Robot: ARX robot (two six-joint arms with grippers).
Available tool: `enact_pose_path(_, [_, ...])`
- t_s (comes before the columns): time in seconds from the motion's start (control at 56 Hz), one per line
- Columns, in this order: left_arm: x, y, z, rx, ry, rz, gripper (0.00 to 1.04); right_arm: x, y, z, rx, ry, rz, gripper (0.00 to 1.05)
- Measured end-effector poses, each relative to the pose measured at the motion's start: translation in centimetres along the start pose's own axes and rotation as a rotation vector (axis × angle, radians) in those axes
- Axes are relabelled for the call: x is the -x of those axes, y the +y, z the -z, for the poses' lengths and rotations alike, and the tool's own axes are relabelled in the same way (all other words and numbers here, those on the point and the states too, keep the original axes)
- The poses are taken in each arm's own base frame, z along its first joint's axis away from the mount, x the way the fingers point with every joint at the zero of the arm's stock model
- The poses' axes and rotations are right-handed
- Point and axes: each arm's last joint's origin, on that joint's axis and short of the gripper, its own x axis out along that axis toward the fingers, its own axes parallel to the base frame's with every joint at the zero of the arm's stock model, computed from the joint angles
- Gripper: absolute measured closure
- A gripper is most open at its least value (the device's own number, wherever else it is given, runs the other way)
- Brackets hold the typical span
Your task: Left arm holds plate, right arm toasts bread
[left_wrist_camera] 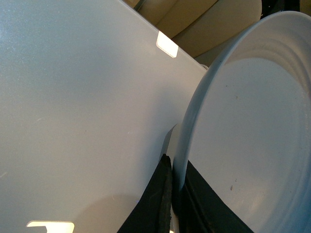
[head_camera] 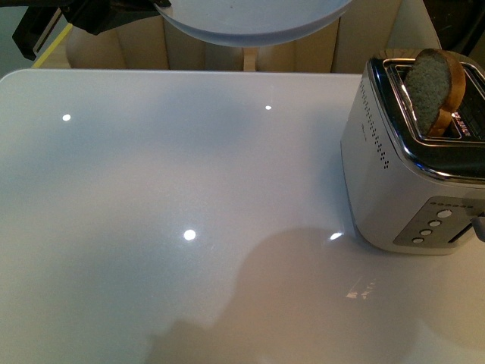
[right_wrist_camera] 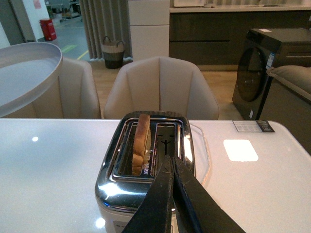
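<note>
The left gripper (left_wrist_camera: 174, 194) is seen in its wrist view closed on the rim of the plate (left_wrist_camera: 252, 136). One dark finger is set on each face of the rim, so the plate is pinched at its edge and carried clear of the table (left_wrist_camera: 73, 97). In the front view the plate (head_camera: 250, 19) is cut by the upper edge of the frame, around its centre, with black parts of the arm in the upper left corner. The plate's face, as far as it is shown, is bare.

The right gripper (right_wrist_camera: 171, 162) is shown with its fingers brought together and nothing between them. It is pointed at the toaster (right_wrist_camera: 111, 190), in line with the vacant slot.

The bread (head_camera: 430, 87) is found at the upper right of the front view. It is stood on edge in a slot of the toaster (head_camera: 383, 182), leaning a little, with a good part of the slice above the chrome top (it is not sunk in).

The step in hand is judged to be the toasting itself: the slice is loaded but not lowered. The next move is judged to call for the toaster's lever to be pressed down by the right gripper. Only a sliver of what may be that lever is caught at the right edge of the front view, so its place cannot be told for certain.
</note>
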Motion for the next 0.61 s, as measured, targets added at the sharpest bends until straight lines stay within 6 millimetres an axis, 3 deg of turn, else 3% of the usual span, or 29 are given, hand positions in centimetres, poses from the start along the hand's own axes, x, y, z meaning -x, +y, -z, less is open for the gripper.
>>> enact_pose_path(0.608, [0.0, 0.0, 0.0, 0.000, -0.001, 0.001, 1.02, 1.8, 0.0, 0.3, -0.002, 0.007, 0.001, 1.03])
